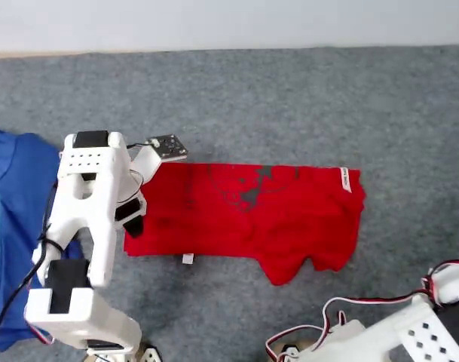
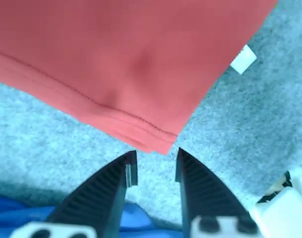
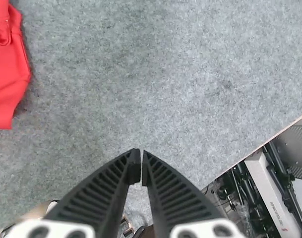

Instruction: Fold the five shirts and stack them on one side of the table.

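One grey fuzzy cover (image 1: 304, 98) is lying over the whole table, w/ a pale wall strip (image 1: 214, 23) running along its far edge. In the right wrist view the table's light edge (image 3: 270, 141) is cutting across a corner, w/ grey equipment (image 3: 274, 188) sitting below it. The red shirt (image 1: 252, 219) is lying flat near the table's middle, partly folded. Its long axis is running left-right across the high view. Its stitched hem end is pointing at the left arm (image 1: 86, 226) and its rumpled end is pointing to the opposite side. A blue shirt (image 1: 18, 226) is spreading over the table's left edge, beside and partly under that arm. The right arm (image 1: 410, 332) is sitting at the near right corner, well apart from the red cloth. The left gripper (image 2: 155, 158) is hovering w/ jaws parted, nothing between them. The shirt's hem corner is lying just ahead of the fingertips (image 2: 131, 163). The right gripper (image 3: 141, 154) is hanging over bare grey cover w/ jaws pressed together, grasping nothing. A white label (image 1: 344, 179) is sitting at the shirt's far right corner. A smaller white tag (image 1: 188, 259) is poking out from its near edge.
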`<control>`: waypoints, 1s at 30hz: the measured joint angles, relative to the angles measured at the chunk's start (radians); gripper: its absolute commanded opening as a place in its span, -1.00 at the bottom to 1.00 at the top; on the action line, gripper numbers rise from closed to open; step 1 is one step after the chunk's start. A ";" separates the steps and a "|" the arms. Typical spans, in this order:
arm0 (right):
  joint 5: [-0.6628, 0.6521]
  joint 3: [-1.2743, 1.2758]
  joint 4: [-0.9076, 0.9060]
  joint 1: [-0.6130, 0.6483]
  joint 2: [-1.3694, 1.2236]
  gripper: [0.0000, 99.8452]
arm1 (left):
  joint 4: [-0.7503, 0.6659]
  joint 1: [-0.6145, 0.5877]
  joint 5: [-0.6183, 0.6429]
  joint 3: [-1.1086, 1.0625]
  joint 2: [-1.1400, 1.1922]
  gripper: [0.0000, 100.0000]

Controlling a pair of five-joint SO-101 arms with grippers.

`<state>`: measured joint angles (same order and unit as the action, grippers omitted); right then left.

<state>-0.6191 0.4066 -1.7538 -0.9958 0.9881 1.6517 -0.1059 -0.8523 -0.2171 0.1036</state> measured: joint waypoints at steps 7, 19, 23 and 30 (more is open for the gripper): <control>0.095 0.000 0.006 0.245 -0.002 -0.98 | 0.002 0.017 0.124 0.000 -0.068 -0.99; 0.176 0.002 0.110 0.578 -0.425 -0.74 | 0.066 0.023 0.410 0.000 -0.075 -0.99; 0.126 0.002 0.193 0.629 -0.528 -0.68 | 0.071 0.023 0.489 0.000 -0.075 -0.99; 0.110 0.002 0.374 0.721 -0.738 -0.73 | 0.071 0.023 0.559 0.000 -0.075 -0.99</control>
<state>-0.5086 0.4081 -1.3794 -0.2746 0.2501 1.7223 -0.0829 -0.2938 -0.2171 0.0284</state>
